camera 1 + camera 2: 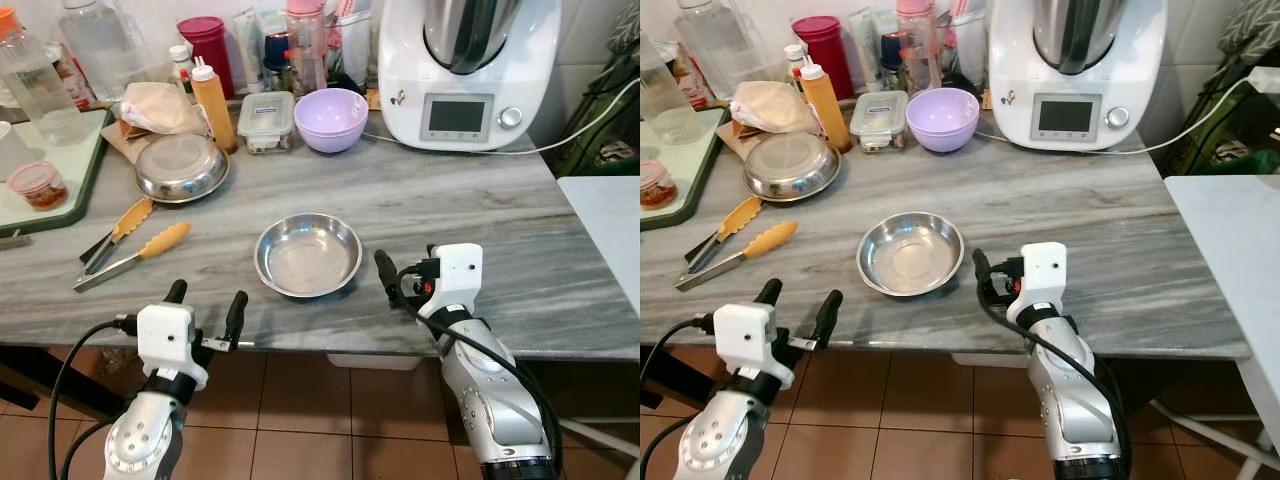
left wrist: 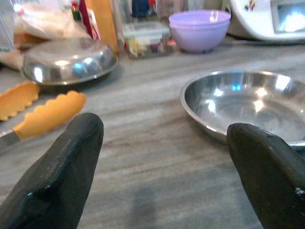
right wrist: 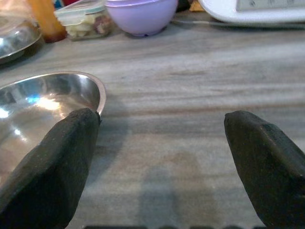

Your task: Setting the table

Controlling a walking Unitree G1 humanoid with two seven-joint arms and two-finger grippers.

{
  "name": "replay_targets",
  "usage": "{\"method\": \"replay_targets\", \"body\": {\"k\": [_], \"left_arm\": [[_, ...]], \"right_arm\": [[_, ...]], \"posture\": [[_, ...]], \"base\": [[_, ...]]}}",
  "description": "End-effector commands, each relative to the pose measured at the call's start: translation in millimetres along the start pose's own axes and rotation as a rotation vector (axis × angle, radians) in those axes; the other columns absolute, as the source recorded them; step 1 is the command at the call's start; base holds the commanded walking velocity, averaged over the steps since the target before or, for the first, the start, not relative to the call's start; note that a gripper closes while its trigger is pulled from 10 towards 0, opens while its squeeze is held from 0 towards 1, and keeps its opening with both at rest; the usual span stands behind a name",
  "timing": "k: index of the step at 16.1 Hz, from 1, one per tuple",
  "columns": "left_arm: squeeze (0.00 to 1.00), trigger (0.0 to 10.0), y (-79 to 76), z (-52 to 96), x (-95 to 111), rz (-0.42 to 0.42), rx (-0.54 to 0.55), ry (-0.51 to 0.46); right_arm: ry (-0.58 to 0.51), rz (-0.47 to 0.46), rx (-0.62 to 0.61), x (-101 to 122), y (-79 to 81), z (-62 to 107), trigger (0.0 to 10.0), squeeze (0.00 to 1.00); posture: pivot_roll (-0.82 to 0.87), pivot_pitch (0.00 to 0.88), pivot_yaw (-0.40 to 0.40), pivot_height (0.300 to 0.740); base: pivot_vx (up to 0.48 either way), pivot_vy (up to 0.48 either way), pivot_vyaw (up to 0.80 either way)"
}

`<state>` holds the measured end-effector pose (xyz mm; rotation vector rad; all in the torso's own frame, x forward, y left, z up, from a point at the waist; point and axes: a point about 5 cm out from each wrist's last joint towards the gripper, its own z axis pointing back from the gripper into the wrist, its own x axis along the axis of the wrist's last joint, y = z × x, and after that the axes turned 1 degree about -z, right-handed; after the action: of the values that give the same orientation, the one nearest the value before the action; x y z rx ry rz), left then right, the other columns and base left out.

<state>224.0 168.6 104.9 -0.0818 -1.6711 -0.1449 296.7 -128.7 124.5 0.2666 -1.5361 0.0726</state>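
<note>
A shiny steel bowl sits right side up near the front of the grey marble table, and it has nothing in it. The right gripper rests low over the table just beside the bowl, on its right side, with its jaws spread wide and holding nothing (one black finger is right next to the bowl's rim, but you cannot tell if it touches). The left gripper hangs at the front edge of the table, a bit to the left of the bowl, and its jaws are spread apart too, with nothing between them. To the left of the bowl lie tongs with orange tips, flat on the table. Behind the tongs a second steel bowl sits turned upside down. Next to that one stands an orange squeeze bottle, and then a small clear box with a lid and a purple bowl. A big white kitchen machine stands at the back on the right, with a little screen on its front. On the far left there is a green-edged tray with a small jar with a pink lid on it, and a clear bottle stands behind the jar. A crumpled paper bag lies behind the upside-down bowl.
</note>
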Motion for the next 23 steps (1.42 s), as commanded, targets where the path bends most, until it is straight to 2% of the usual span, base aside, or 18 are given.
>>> {"method": "replay_targets", "body": {"k": [1, 2, 5, 6, 7, 8, 9, 11, 13, 14, 15, 16, 17, 18, 19, 20, 22, 23], "left_arm": [[0.0, 0.0, 2.8, 2.8, 3, 0.005, 0.018, -0.028], [0.0, 0.0, 4.5, 2.9, 7, 0.02, 0.032, -0.06], [0.0, 0.0, 6.1, -1.6, 7, 0.011, 0.054, -0.057], [0.0, 10.0, 4.0, -3.3, 6, 0.01, 0.049, -0.04], [0.0, 10.0, 2.4, -4.2, 4, 0.022, 0.044, -0.029], [0.12, 10.0, 1.8, -3.7, 3, 0.038, 0.043, -0.04], [1.0, 10.0, 1.9, -3.3, 3, 0.049, 0.053, -0.044], [1.0, 10.0, 2.3, -2.9, 3, 0.055, 0.055, -0.048], [1.0, 10.0, 5.2, -2.1, 1, 0.063, 0.077, -0.038], [1.0, 10.0, 8.4, -2.0, 1, 0.079, 0.097, -0.032], [1.0, 10.0, 9.7, -2.3, 2, 0.067, 0.103, -0.036], [1.0, 10.0, 11.7, -2.8, 2, 0.047, 0.116, -0.026], [1.0, 10.0, 11.0, -2.1, 2, 0.036, 0.116, -0.022], [1.0, 10.0, 11.1, -0.9, 2, 0.007, 0.128, -0.016], [1.0, 10.0, 13.2, 1.2, 0, -0.02, 0.172, -0.002], [1.0, 10.0, 15.0, 3.4, -2, -0.028, 0.198, 0.013], [1.0, 10.0, 21.0, 11.4, -13, -0.004, 0.266, 0.087], [1.0, 10.0, 20.7, 13.2, -15, 0.005, 0.263, 0.091]], "right_arm": [[-0.01, -0.021, -0.001, 3, 0.1, -1.3, 10.0, 0.0], [-0.031, -0.024, 0.011, 7, 0.9, -1.8, 10.0, 0.0], [-0.028, -0.041, 0.013, 8, 1.9, -3.3, 10.0, 0.0], [-0.013, -0.037, 0.012, 7, 2.8, -4.3, 10.0, 0.0], [0.018, -0.028, -0.008, 4, 1.5, -4.9, 10.0, 0.0], [0.028, 0.01, 0.021, 4, 3.7, -4.9, 10.0, 0.0], [0.044, 0.013, 0.033, 2, 5.4, -5.4, 10.0, 0.0], [0.026, 0.046, 0.075, 7, 9.0, -6.1, 10.0, 0.0], [0.026, 0.064, 0.061, 11, 7.8, -8.5, 10.0, 0.0], [0.001, 0.109, 0.05, 16, 7.9, -10.2, 10.0, 0.0], [-0.004, 0.063, 0.081, 17, 11.9, -11.2, 10.0, 0.0], [-0.046, 0.116, 0.085, 23, 13.2, -10.3, 10.0, 0.0], [-0.081, 0.186, 0.09, 27, 15.4, -7.2, 10.0, 0.0], [-0.083, 0.199, 0.065, 27, 14.3, -4.2, 10.0, 0.0], [-0.094, 0.171, 0.096, 27, 13.5, 0.4, 10.0, 0.0], [-0.121, 0.202, 0.098, 29, 11.9, 4.3, 10.0, 0.0], [-0.116, 0.206, 0.083, 25, 2.5, 13.6, 10.0, 0.0], [-0.109, 0.211, 0.073, 22, -1.8, 17.7, 10.0, 0.0]], "posture": [[-0.04, 0.087, 0.055, 0.74], [-0.04, 0.087, 0.055, 0.74], [-0.04, 0.084, 0.052, 0.74], [-0.04, 0.084, 0.052, 0.74], [-0.04, 0.084, 0.052, 0.74], [-0.05, 0.084, 0.055, 0.74], [-0.05, 0.084, 0.055, 0.74], [-0.06, 0.089, 0.055, 0.74], [-0.06, 0.09, 0.053, 0.74], [-0.06, 0.09, 0.052, 0.74], [-0.06, 0.092, 0.05, 0.74], [-0.06, 0.093, 0.05, 0.74], [-0.06, 0.093, 0.047, 0.74], [-0.06, 0.094, 0.045, 0.74], [-0.06, 0.095, 0.043, 0.74], [-0.06, 0.096, 0.043, 0.74], [-0.06, 0.097, 0.04, 0.74], [-0.06, 0.097, 0.039, 0.74]], "base": [[0.0, 0.0, 0.0], [0.0, 0.0, 0.0], [0.0, 0.0, 0.0], [0.0, 0.0, 0.0], [0.0, 0.0, 0.0], [0.0, 0.0, 0.0], [0.0, 0.0, 0.0], [0.0, 0.0, 0.0], [0.0, 0.0, 0.0], [0.0, 0.0, 0.0], [0.0, 0.0, 0.0], [0.0, 0.0, 0.0], [0.0, 0.0, 0.0], [0.0, 0.0, 0.0], [0.0, 0.0, 0.0], [0.0, 0.0, 0.0], [0.0, 0.0, 0.0], [0.0, 0.0, 0.0]]}}
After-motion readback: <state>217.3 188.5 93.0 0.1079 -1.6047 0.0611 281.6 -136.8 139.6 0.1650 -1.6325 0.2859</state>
